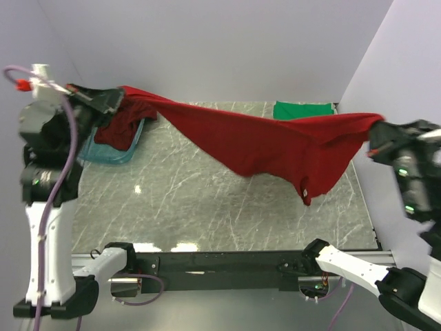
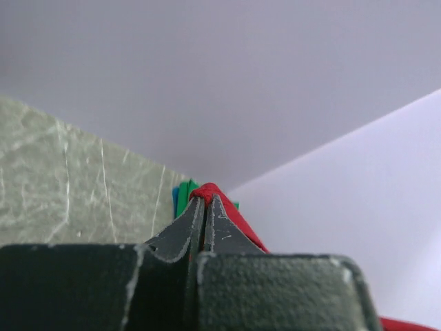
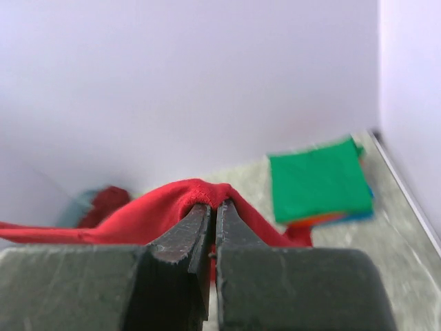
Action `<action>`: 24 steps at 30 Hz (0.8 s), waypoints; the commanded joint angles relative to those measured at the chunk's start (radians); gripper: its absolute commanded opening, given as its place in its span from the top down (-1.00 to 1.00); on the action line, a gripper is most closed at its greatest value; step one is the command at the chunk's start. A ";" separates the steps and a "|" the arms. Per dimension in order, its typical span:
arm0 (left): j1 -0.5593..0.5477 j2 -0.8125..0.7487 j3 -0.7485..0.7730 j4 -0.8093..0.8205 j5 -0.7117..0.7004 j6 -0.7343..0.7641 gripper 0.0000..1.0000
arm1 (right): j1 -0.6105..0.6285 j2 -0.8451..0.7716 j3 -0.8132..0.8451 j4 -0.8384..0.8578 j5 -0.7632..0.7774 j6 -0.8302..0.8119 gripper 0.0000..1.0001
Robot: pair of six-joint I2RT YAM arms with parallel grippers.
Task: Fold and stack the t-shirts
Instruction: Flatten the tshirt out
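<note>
Red shirt (image 1: 255,141) spans 9-to-3 above the surface (image 1: 207,200), left end effector (image 1: 114,98) clenched on its 9 end, right end effector (image 1: 375,134) clenched on its 3 end.

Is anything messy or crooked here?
Two things. The red t-shirt hangs lopsided in the air between the left pincer and the right pincer, and one corner droops low toward the right. At the back left, a maroon t-shirt sits crumpled in the teal basket, not folded.
</note>
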 commanded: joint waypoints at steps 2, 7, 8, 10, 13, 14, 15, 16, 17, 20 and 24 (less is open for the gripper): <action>0.006 -0.068 0.172 -0.093 -0.172 0.040 0.99 | -0.006 0.014 0.180 0.039 -0.125 -0.133 1.00; 0.006 -0.065 0.339 -0.162 -0.248 0.077 0.99 | -0.007 0.015 0.291 0.062 -0.361 -0.184 1.00; 0.006 -0.061 0.391 -0.182 -0.250 0.083 0.99 | -0.006 0.012 0.297 0.064 -0.397 -0.187 1.00; 0.006 -0.052 0.451 -0.219 -0.255 0.100 0.99 | -0.006 -0.002 0.292 0.076 -0.479 -0.182 1.00; 0.006 -0.044 0.522 -0.268 -0.284 0.113 0.99 | -0.007 -0.008 0.285 0.081 -0.507 -0.176 1.00; 0.005 -0.056 0.494 -0.261 -0.297 0.114 0.99 | -0.007 -0.003 0.288 0.076 -0.497 -0.179 1.00; 0.006 -0.059 0.474 -0.241 -0.301 0.113 0.99 | -0.006 0.003 0.286 0.072 -0.480 -0.180 1.00; 0.006 -0.059 0.456 -0.239 -0.305 0.113 0.99 | -0.006 0.014 0.272 0.067 -0.425 -0.185 1.00; 0.006 -0.047 0.427 -0.242 -0.310 0.113 0.99 | -0.006 0.021 0.260 0.067 -0.400 -0.188 1.00; 0.006 0.017 0.356 -0.233 -0.302 0.116 0.99 | -0.004 0.057 0.168 0.105 -0.250 -0.216 1.00; 0.006 0.143 0.275 -0.167 -0.243 0.125 0.99 | -0.010 0.183 0.056 0.219 0.019 -0.313 1.00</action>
